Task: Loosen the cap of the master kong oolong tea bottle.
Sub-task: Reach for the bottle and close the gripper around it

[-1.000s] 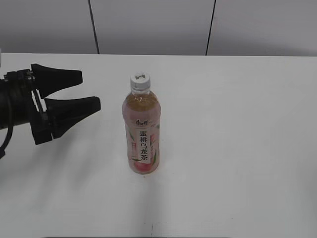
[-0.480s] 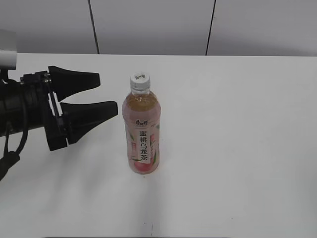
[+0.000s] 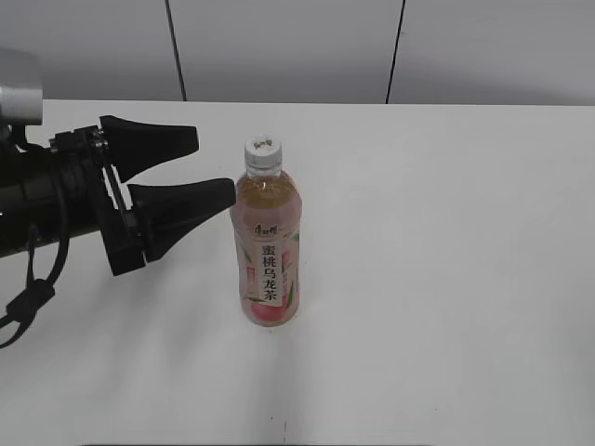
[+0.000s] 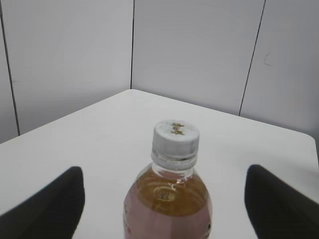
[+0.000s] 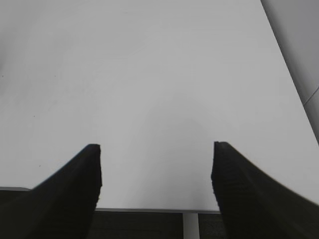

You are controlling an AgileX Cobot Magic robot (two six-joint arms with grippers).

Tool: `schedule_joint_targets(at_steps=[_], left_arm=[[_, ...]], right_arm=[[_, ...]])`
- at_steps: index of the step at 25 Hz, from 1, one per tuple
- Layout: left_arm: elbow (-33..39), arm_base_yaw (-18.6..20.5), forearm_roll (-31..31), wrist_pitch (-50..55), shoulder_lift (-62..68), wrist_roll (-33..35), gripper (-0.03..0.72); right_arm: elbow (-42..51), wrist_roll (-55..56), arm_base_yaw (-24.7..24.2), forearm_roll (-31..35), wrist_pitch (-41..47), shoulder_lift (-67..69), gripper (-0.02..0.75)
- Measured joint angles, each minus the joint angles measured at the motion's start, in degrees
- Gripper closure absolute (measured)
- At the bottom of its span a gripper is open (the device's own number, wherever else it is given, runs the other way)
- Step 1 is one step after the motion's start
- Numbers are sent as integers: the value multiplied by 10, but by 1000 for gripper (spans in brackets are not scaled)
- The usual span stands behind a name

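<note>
A slim clear Master Kong oolong tea bottle (image 3: 267, 243), filled with pale amber-pink tea and wrapped in a pink peach label with a white strip of black Chinese characters, stands upright near the middle of a plain white table (image 3: 446, 232). Its small white ribbed cap (image 3: 262, 152), with a dark logo on top, sits seated on the neck and looks fully screwed on. From the left side, the left gripper (image 3: 215, 167) reaches in at about shoulder height of the bottle, its two black fingers spread wide; the lower fingertip sits just beside the bottle's shoulder, and contact cannot be confirmed. In the left wrist view the cap (image 4: 175, 140) is centred between the two dark fingertips, which stand well apart on either side with nothing held. The right gripper (image 5: 156, 172) appears only in its own wrist view, fingers also spread wide over bare table near the table's edge, away from the bottle. Judging from this, the task is at its beginning: the bottle is not yet held, the cap is untouched, and both steadying the bottle and twisting the cap remain to be done.
</note>
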Motion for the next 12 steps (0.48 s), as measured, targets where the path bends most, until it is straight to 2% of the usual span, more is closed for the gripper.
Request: schedule_joint_targets(at_steps=[12], left_arm=[[0,-8,-30,-2,125,54,104]], right_arm=[[0,0,0,0,0,0,213]])
